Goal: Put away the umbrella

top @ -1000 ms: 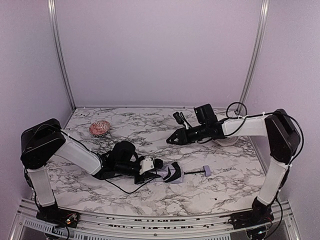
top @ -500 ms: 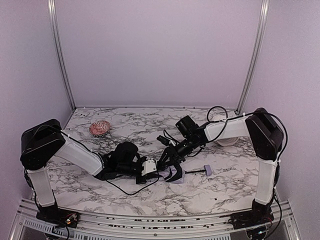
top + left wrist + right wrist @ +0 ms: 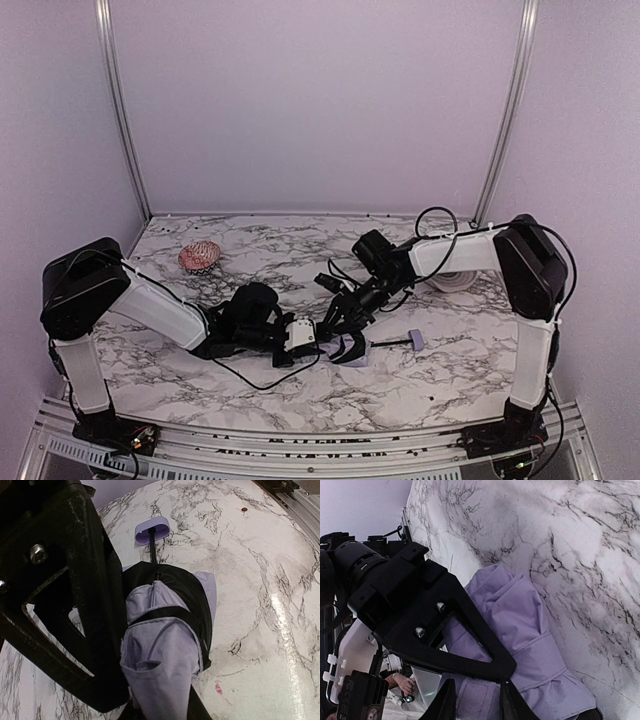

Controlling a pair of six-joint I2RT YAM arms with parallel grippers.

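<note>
The umbrella (image 3: 347, 347) lies folded on the marble table near the front middle, lavender fabric with black lining. Its thin shaft runs right to the small lavender handle (image 3: 414, 340). My left gripper (image 3: 316, 340) is shut on the fabric end; in the left wrist view the bundle (image 3: 162, 645) rises between the fingers (image 3: 75, 610), with the handle (image 3: 152, 530) beyond. My right gripper (image 3: 335, 321) is open, tips down on the umbrella's upper left side beside the left gripper. In the right wrist view its fingertips (image 3: 446, 702) straddle a fold of lavender fabric (image 3: 520, 630).
A pink mesh ball (image 3: 199, 257) sits at the back left. A white round object (image 3: 456, 281) stands behind the right forearm. A black cable (image 3: 250, 378) trails on the table below the left arm. Walls close the back and sides.
The right arm swung from the table's middle right down and left to the umbrella, and its gripper partly closed over the fabric. The left gripper kept hold of the umbrella and barely moved.
</note>
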